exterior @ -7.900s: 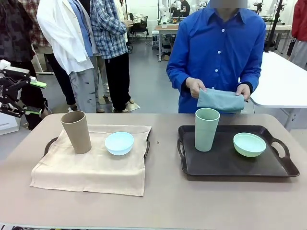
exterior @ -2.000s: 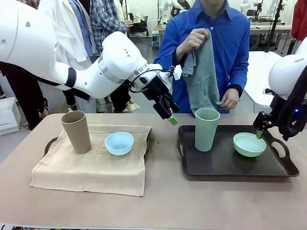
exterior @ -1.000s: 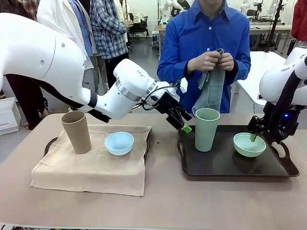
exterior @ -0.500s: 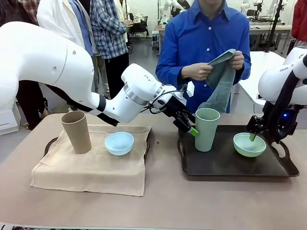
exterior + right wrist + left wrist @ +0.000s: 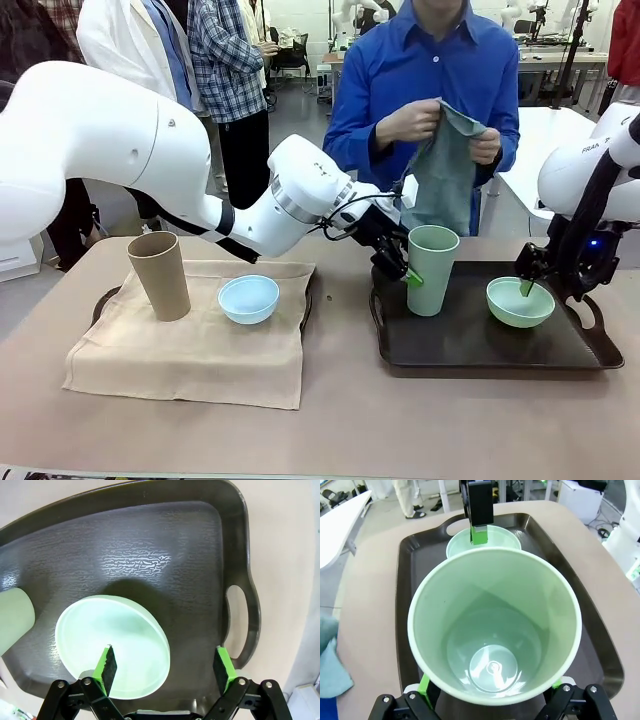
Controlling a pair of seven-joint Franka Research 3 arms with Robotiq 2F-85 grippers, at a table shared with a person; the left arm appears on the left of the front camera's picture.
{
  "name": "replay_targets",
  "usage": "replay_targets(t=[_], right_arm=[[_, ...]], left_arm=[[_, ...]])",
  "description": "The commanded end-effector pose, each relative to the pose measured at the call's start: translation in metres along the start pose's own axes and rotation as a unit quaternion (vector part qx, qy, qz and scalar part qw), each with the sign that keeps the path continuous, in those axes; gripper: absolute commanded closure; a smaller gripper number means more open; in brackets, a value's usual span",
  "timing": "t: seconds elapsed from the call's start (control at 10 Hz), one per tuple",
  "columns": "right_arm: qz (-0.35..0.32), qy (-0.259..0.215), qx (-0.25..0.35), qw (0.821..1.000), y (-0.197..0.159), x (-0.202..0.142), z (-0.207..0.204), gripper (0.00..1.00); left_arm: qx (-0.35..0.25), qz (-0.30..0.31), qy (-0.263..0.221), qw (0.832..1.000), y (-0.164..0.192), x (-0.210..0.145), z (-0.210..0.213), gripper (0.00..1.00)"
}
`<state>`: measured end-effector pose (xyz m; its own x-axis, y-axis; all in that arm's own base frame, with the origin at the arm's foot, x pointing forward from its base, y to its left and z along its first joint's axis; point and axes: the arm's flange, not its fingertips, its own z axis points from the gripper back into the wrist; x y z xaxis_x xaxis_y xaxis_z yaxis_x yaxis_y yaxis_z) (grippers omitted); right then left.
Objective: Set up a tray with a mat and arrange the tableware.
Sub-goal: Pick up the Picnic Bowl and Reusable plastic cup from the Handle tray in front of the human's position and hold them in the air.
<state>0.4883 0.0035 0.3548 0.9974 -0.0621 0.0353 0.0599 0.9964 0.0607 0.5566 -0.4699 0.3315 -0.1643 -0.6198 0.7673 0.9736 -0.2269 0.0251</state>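
Pale green cup (image 5: 432,270) and pale green bowl (image 5: 520,301) stand on the right tray (image 5: 480,345), which is dark and bare. From the front I also see the tan cup (image 5: 160,275) and the light blue bowl (image 5: 248,298) on a beige mat (image 5: 190,350) spread over the left tray (image 5: 103,300). A person (image 5: 420,80) across the counter (image 5: 330,420) holds up a grey-green cloth (image 5: 440,180).

My left claw (image 5: 408,272) is wide apart at the pale green cup. The left wrist camera looks down into that cup. It is empty, and one finger stands on each side of it. I cannot tell if they touch it.

The right wrist camera tells me more about my right claw (image 5: 165,664). It is wide apart too and holds nothing. One green pad (image 5: 107,664) hangs above the inside of the pale green bowl. The other hangs above bare tray by the handle hole.

On the right arm (image 5: 590,170) I can read the letters FRA.
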Motion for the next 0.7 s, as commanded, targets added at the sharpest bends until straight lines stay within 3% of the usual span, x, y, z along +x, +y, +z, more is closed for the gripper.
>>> replay_targets(t=[0.0, 0.6], right_arm=[[-0.007, -0.006, 0.015, 1.000, 0.004, 0.008, -0.006, 0.00], [-0.002, -0.004, 0.021, 1.000, 0.011, 0.011, -0.012, 0.00]], left_arm=[[0.000, 0.005, -0.003, 1.000, 0.007, 0.006, -0.006, 0.00], [-0.017, 0.003, -0.012, 1.000, 0.007, 0.015, -0.018, 0.00]])
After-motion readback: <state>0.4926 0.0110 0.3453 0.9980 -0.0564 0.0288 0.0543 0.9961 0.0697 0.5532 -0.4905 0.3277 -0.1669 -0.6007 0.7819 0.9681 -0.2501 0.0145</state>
